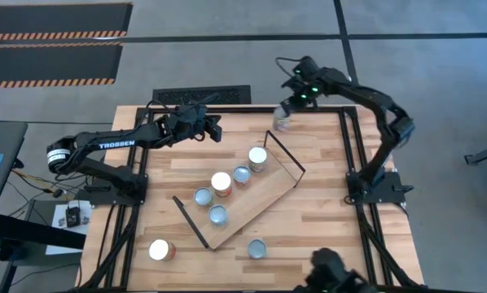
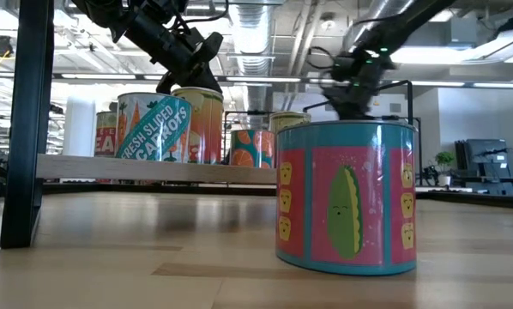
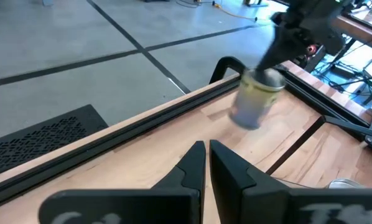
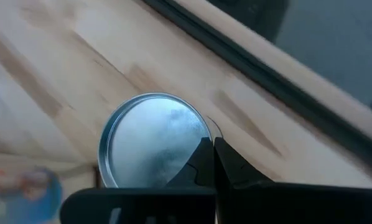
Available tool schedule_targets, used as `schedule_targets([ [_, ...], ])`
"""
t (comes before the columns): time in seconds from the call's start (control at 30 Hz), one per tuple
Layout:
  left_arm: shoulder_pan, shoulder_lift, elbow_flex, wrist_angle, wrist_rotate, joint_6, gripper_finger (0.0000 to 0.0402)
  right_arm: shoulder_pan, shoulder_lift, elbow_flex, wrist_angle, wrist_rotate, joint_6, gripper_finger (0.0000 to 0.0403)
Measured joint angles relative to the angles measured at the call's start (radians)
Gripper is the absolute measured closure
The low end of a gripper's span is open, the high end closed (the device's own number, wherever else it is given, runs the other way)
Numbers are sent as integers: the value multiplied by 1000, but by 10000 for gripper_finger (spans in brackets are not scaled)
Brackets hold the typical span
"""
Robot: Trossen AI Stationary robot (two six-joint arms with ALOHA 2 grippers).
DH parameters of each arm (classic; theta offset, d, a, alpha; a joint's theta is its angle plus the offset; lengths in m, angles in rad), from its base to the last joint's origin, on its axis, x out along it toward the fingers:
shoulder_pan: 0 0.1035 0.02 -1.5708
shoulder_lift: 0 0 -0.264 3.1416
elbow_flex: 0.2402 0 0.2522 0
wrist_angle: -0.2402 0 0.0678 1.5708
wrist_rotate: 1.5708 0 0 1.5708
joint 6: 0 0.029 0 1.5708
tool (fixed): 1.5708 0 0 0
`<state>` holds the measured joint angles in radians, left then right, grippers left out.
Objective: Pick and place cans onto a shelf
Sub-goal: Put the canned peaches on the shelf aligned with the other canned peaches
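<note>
**Closed jaws holding a can by the far edge**

The right gripper [image 4: 214, 155] hangs over the far right part of the table [image 1: 325, 203]. Its two jaws are pressed tight together and hold a can by its rim. The can [image 4: 152, 140] with the shiny silver top hangs tilted in the air just under them. Its rim is pinched between the tips.

This can is close to the far edge of the table, just past the far end of the shelf [image 1: 264, 191].

Here is what could go wrong, I think. If the closed tips go down now, they may hit the lid or bump the side. Then the can could tip over and roll. The edge is near, so it might fall off the table. The jaws need to stay closed while the can is in the air.

The black wire at the shelf's end is also close, and a swinging can could knock it.

Five cans [image 1: 221, 183] sit on the shelf already. Two more cans [image 1: 160, 250] wait on the near part of the table.

The left gripper [image 3: 206, 163] waits over the far left part, its jaws almost closed and empty.
</note>
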<state>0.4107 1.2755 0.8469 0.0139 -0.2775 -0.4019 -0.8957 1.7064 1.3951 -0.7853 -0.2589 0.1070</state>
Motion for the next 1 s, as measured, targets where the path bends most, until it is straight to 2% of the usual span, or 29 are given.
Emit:
schedule_targets([
  [0.27, 0, 0, 0, 0, -2, 0, 393, -89, -293, -347, 48, 57, 52, 403],
  [0.47, 0, 0, 0, 0, -4, 15, 393, -86, -434, -500, 47, 103, 103, 402],
  [0.63, 0, 0, 0, 1, -4, 16, 393, -59, -450, -551, 73, 115, 129, 402],
  [0.77, 0, 0, 0, 1, -17, 17, 393, -28, -435, -551, 105, 151, 124, 403],
  [1.0, 0, 0, 0, 2, -18, 17, 393, -19, -410, -550, 139, 153, 124, 401],
])
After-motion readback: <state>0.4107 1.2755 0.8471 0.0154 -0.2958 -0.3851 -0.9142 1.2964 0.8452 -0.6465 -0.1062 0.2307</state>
